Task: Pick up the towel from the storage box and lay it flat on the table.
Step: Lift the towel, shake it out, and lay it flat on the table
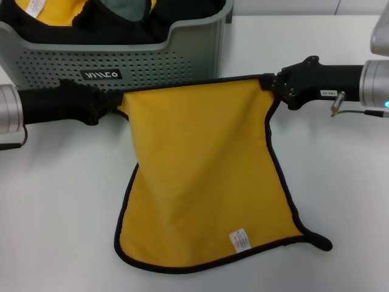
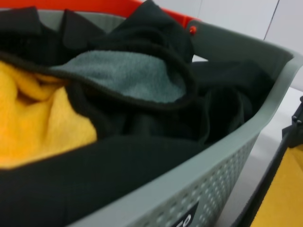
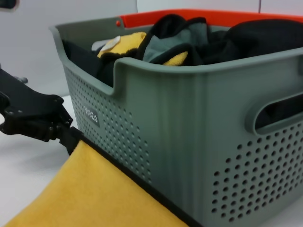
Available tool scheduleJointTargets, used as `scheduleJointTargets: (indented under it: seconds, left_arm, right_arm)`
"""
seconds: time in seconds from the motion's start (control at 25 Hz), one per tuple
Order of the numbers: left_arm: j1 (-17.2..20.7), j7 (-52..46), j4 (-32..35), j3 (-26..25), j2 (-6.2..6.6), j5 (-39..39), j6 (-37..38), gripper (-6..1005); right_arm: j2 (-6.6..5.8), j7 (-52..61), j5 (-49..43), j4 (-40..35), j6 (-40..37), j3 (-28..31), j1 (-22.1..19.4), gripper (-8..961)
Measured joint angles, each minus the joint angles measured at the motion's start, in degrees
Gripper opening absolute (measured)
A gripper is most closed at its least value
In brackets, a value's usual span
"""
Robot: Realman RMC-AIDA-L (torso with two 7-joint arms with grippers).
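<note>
The yellow towel with black edging is stretched between my two grippers just in front of the storage box. Its lower half lies on the white table, white tag up near the front right corner. My left gripper is shut on the towel's upper left corner, and it also shows in the right wrist view. My right gripper is shut on the upper right corner. The towel's top edge shows in the right wrist view and the left wrist view.
The box holds several more crumpled cloths: yellow, black and grey-green. The box's orange-red handle lies along its back rim. Bare table lies to the left and right of the towel.
</note>
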Motion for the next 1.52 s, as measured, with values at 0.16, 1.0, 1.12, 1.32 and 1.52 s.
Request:
scheduleJointTargets:
  seconds: [0.16, 1.0, 1.12, 1.32, 1.52]
  left_arm:
    - [0.9, 0.0, 0.1, 0.0, -0.27, -0.1, -0.2, 26]
    - [-0.1, -9.9, 14.8, 5.2, -3.91, 10.3, -1.9, 28]
    - [0.2, -13.7, 17.4, 8.6, -3.80, 11.2, -2.1, 28]
    - [0.3, -16.3, 19.0, 11.2, -3.81, 12.6, -3.6, 28]
    - [0.4, -16.9, 16.9, 11.3, -3.82, 15.4, -5.8, 29]
  right_arm:
    - [0.04, -0.2, -1.1, 0.0, 1.3, -0.3, 1.0, 44]
    - [-0.10, 2.3, -1.1, -9.1, 4.4, -5.6, -2.0, 61]
    - [-0.49, 3.3, -1.2, -10.0, 3.0, -5.5, -2.5, 63]
    - [-0.55, 3.9, -2.1, -8.5, 3.4, -5.5, -2.0, 67]
    - [-0.28, 5.2, -3.9, -8.4, 4.2, -5.6, -1.5, 71]
